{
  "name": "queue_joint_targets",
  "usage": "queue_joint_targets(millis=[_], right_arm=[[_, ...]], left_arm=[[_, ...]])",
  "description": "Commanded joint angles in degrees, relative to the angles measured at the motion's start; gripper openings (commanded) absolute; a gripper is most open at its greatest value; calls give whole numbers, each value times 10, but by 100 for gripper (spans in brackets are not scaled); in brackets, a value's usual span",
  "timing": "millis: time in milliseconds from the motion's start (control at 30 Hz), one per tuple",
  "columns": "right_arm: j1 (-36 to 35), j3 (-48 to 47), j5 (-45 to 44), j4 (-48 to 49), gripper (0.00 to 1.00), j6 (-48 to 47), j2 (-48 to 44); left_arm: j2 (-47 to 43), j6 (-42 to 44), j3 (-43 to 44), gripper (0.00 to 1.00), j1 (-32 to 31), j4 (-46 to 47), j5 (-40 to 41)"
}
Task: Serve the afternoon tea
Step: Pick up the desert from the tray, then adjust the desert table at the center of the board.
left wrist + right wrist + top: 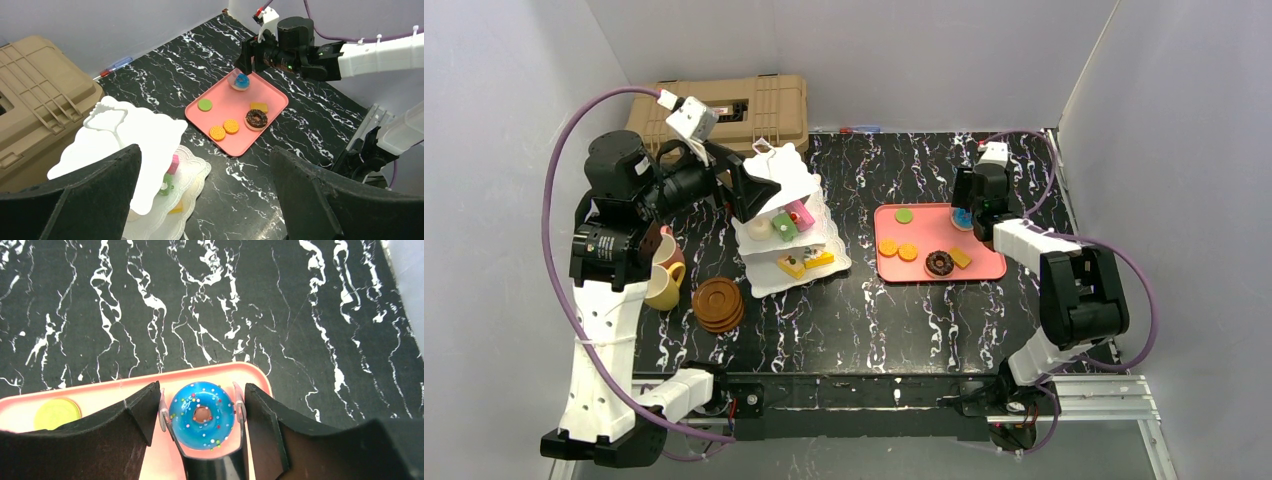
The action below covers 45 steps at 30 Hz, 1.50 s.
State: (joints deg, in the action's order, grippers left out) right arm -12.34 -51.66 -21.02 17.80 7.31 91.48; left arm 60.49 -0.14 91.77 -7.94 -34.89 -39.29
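Note:
The white three-tier stand point(789, 175) stands left of centre and carries small pastries on its lower tiers; it also shows in the left wrist view point(145, 135). My left gripper point(756, 190) hovers over the stand, open and empty point(205, 155). My right gripper point(965, 214) holds clear-tipped tongs point(239, 405) that clasp a blue sprinkled donut point(201, 415) over the far right corner of the pink tray point(100, 395). Yellow point(664, 288) and pink point(667, 250) cups and a stack of brown saucers point(718, 303) sit left of the stand.
The pink tray point(984, 268) holds a chocolate donut point(940, 263), two orange biscuits point(888, 246), a green disc point(904, 215) and a yellow square point(961, 257). A tan hard case point(764, 105) stands at the back left. Grey walls enclose the black marble table.

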Motion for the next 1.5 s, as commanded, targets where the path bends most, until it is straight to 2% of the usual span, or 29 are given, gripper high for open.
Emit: queue_joint_targets(millis=[0,267,533,667,867,1033,1267,1467], right_arm=[[3,-11,4,32,69,5,16],[3,1,-5,29,67,-10,25],[3,-4,19,17,43,-4,-6],[1,2,43,11,37,7,-38],[-1,8,71,-12,34,14,-82],[-7,6,87,-32,34,25,-108],[-16,-21,110,-58,34,25,-135],[-23,-38,134,-72,34,30,-153]], left_arm=[[1,25,27,98,3,-21,10],[19,68,36,98,3,-42,42],[103,203,68,98,4,-80,50],[161,247,109,98,20,-82,55],[259,306,234,98,103,-130,-50],[356,406,363,98,142,-288,-179],[418,440,396,93,143,-323,-261],[454,419,420,91,132,-327,-333]])
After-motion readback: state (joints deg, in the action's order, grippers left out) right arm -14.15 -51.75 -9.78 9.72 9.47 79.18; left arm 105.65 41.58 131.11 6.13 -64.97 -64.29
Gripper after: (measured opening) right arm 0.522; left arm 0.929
